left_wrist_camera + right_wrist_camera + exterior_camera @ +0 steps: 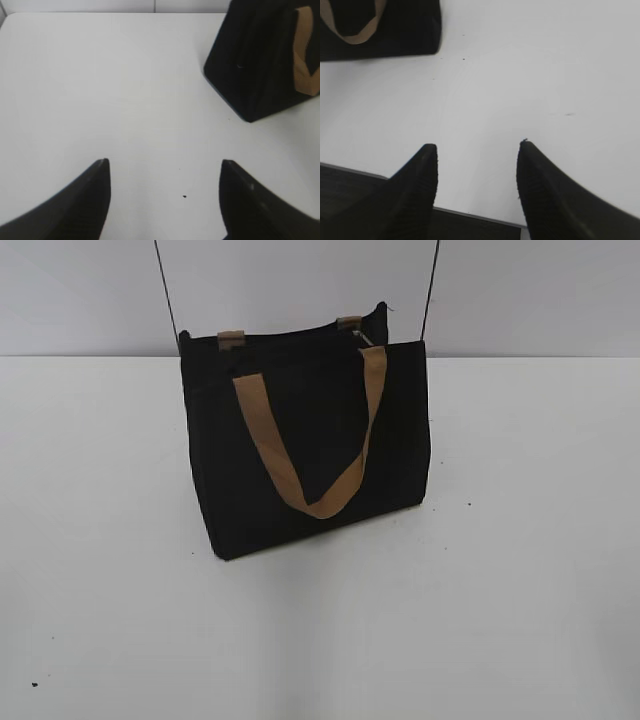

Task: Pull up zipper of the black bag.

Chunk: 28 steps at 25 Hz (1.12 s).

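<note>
The black bag [305,440] is standing upright mid-table, zipper [290,337] along its top rim, while the left gripper [165,170] and right gripper [477,152] are waiting spread wide and empty, well apart from it.

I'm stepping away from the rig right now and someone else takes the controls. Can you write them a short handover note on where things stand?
Left pincer: open, empty, over the bare white table, with the black bag ahead to its right.
Right pincer: open, empty, near the table's edge, with the bag ahead to its left.
Bag: stands upright mid-table, front tan handle hanging down its face. Neither arm shows in the exterior view.
Done: nothing yet; nothing touches the bag.
Left: find the zipper along the top rim, steady the bag, grip the pull tab and pull. The tab can't be made out from here.
</note>
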Each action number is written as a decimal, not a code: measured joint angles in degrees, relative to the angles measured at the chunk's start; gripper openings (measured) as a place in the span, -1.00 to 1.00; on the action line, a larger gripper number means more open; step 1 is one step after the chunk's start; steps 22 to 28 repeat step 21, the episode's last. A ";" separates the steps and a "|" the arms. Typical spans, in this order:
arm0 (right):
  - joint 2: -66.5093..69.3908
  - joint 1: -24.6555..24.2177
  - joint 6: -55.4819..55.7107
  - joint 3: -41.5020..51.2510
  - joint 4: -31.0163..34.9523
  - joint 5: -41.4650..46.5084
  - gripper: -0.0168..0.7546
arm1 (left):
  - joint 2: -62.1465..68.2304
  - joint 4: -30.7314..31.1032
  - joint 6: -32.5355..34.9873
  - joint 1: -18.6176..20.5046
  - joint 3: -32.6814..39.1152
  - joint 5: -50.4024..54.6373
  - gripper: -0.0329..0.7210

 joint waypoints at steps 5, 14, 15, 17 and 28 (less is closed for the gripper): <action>0.00 -6.50 0.00 0.00 0.05 -0.12 0.06 | 0.00 0.00 0.00 8.40 0.00 -0.14 0.47; 0.00 -6.85 0.00 0.00 0.10 -0.12 0.06 | 0.00 -0.05 0.00 9.31 0.00 -0.19 0.47; 0.00 -6.85 0.00 0.00 0.10 -0.12 0.06 | 0.00 -0.05 0.00 9.31 0.00 -0.19 0.47; 0.00 -6.85 0.00 0.00 0.10 -0.12 0.06 | 0.00 -0.05 0.00 9.31 0.00 -0.19 0.47; 0.00 -6.85 0.00 0.00 0.10 -0.12 0.06 | 0.00 0.23 0.00 9.31 0.00 -0.19 0.47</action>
